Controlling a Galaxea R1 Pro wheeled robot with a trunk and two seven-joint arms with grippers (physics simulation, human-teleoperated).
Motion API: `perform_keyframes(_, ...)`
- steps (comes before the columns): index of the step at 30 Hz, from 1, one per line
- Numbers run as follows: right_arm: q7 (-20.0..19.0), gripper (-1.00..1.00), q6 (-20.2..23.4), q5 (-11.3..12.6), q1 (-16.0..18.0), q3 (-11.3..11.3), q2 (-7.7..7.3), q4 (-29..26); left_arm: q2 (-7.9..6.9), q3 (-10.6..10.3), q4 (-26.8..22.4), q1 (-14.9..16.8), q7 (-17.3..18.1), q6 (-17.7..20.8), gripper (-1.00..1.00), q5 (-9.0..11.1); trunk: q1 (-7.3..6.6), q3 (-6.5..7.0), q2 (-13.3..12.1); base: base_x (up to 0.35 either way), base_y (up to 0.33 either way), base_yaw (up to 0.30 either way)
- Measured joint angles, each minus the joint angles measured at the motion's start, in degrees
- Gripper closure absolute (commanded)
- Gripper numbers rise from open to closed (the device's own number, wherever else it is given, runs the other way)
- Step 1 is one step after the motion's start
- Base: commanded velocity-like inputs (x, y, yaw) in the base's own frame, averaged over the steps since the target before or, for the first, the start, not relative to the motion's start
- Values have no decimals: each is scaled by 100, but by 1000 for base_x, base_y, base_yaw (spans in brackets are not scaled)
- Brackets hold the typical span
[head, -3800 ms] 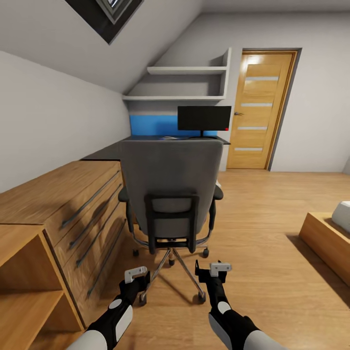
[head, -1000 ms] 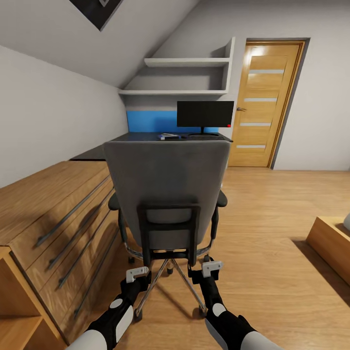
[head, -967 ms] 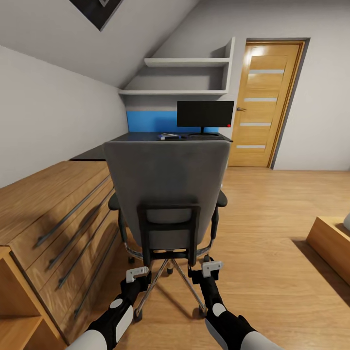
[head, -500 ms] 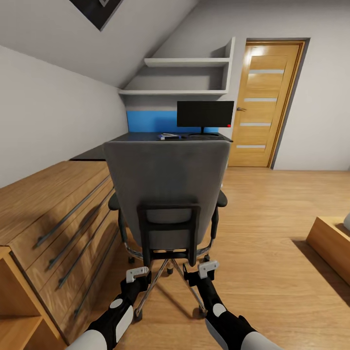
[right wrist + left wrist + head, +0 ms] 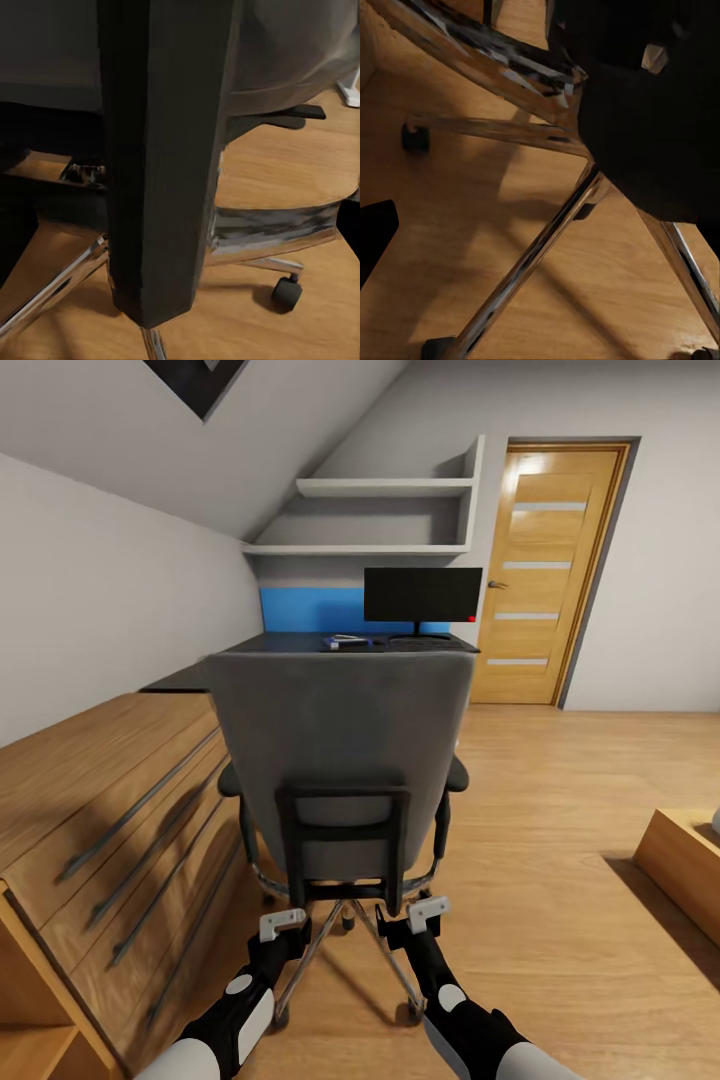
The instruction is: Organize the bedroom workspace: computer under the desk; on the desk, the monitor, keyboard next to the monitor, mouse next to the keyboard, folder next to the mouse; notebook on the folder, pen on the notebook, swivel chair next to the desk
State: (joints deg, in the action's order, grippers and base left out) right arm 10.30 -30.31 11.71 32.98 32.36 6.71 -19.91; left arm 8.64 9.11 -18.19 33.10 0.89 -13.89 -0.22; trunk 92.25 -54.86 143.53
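The swivel chair (image 5: 340, 760) stands on the wooden floor (image 5: 560, 840) with its grey back to the camera, short of the dark worktop (image 5: 300, 645); the monitor (image 5: 422, 595) stands upright at the worktop's far right corner, with the keyboard (image 5: 425, 643) before it and, left of that, small items too blurred to name; the left pincer (image 5: 283, 927) and right pincer (image 5: 418, 916) hang low behind the chair's chrome base (image 5: 532, 247), and whether either is released or clenched I cannot tell; a wooden dresser (image 5: 110, 810) lines the left wall.
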Motion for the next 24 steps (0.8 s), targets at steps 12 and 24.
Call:
perform_keyframes(12, 25, -100, -6, 20, 0, -16, -1, -1, -3, 5, -4, 0, -1, 0, -100, 4, 3, 0, 0, 39, 0, 0)
perform_keyframes(24, 277, -100, 9, -29, 0, 14, 10, -4, -4, -36, 1, 0, 14, -2, -100, -1, 2, 0, 0, 37, -24, 0)
